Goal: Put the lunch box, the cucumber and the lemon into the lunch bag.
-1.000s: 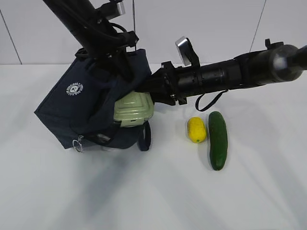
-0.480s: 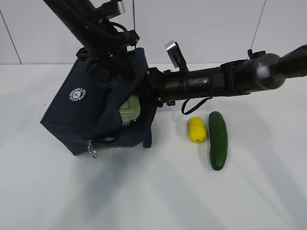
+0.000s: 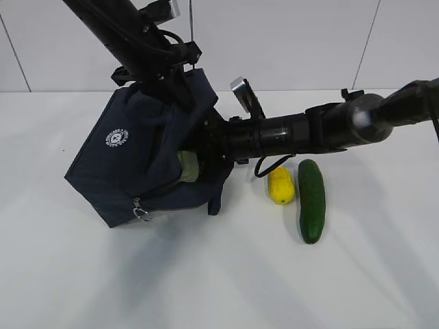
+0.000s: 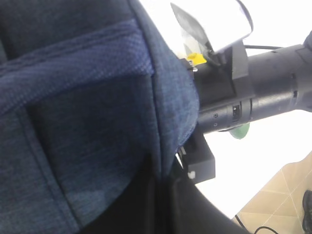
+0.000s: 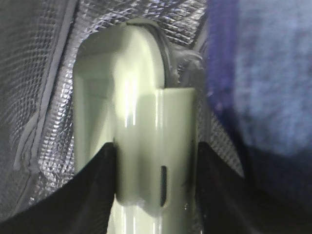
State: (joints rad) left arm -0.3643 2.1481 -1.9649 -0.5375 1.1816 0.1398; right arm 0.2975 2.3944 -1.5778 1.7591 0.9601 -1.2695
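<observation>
While the dark navy lunch bag (image 3: pixel 147 154) sits tilted on the white table (image 3: pixel 206 274), most of the lunch box (image 3: pixel 188 166) is hidden inside it; only a sliver of its pale green lid shows at the opening in the exterior view. The right gripper (image 5: pixel 156 183) has reached into the bag, out of sight from outside. Its wrist view shows both black fingers (image 5: pixel 95 185) clamped on the lid's latch, half open around it, with silver lining behind. The left gripper (image 3: pixel 159 77), at the bag's top edge, is buried in navy fabric; its jaws are closed, apparently pinching the cloth. Near the bag, the lemon (image 3: pixel 280 185) lies on the table just beside the cucumber (image 3: pixel 311 200).
</observation>
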